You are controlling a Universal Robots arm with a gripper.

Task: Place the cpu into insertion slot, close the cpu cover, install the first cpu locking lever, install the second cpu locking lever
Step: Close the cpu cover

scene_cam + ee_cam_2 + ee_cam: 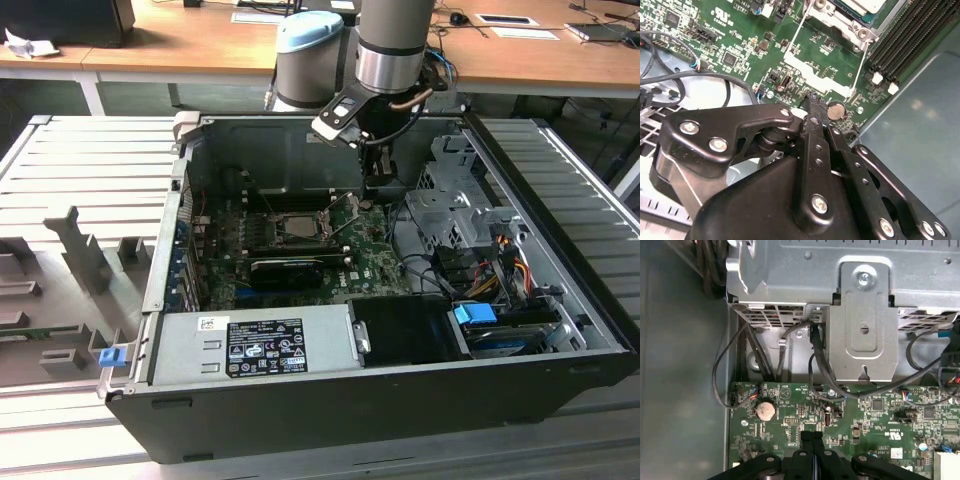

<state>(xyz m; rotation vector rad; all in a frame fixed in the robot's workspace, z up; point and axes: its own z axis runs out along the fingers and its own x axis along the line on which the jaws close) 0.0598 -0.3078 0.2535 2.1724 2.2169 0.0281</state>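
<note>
In the exterior view the open computer case holds a green motherboard at its centre. A grey power supply sits at six o'clock and a metal drive cage with loose cables at three o'clock. The cpu sits in the insertion slot on that board, with two thin wire levers standing up beside it. The gripper hangs inside the case at about two o'clock from the slot, its fingers clenched tip to tip on nothing, just above the board near a coin battery.
</note>
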